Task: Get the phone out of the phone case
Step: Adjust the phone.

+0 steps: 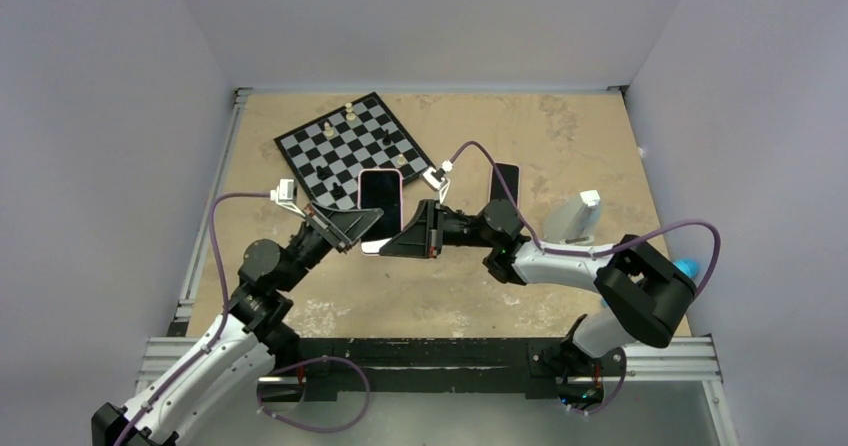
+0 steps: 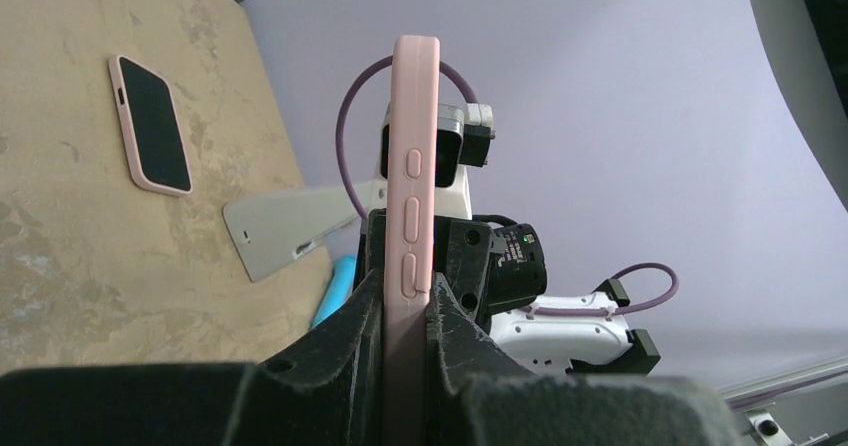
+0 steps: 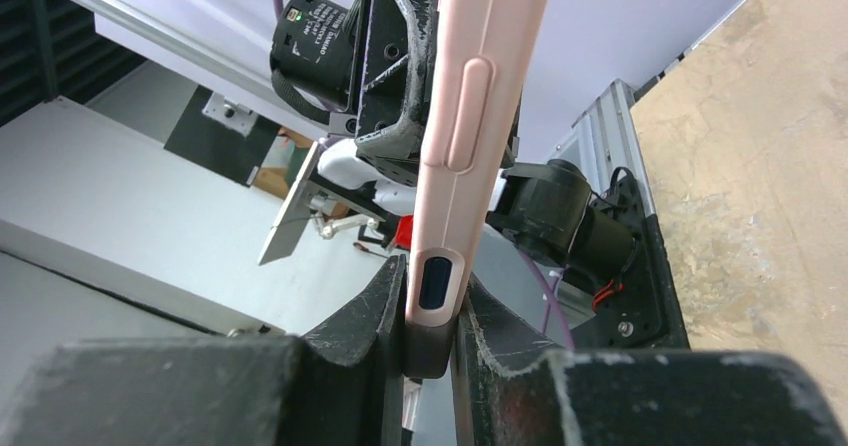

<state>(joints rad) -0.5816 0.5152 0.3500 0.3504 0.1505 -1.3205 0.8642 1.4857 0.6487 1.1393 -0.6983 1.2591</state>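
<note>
A phone [image 1: 380,206] with a dark screen sits in a pink case [image 1: 381,173] and is held above the table between both grippers. My left gripper [image 1: 360,228] is shut on its lower left edge. In the left wrist view the case [image 2: 412,146] stands edge-on between the jaws of that gripper [image 2: 405,301], side buttons showing. My right gripper [image 1: 402,238] is shut on the lower right corner. In the right wrist view the case [image 3: 475,116] runs up from that gripper [image 3: 430,301]. The phone still sits inside the case.
A second phone in a pink case [image 1: 502,188] lies flat on the table right of centre, also in the left wrist view [image 2: 150,124]. A chessboard [image 1: 353,151] with several pieces lies at the back. A grey-white object [image 1: 578,216] and a blue item [image 1: 685,266] are at the right.
</note>
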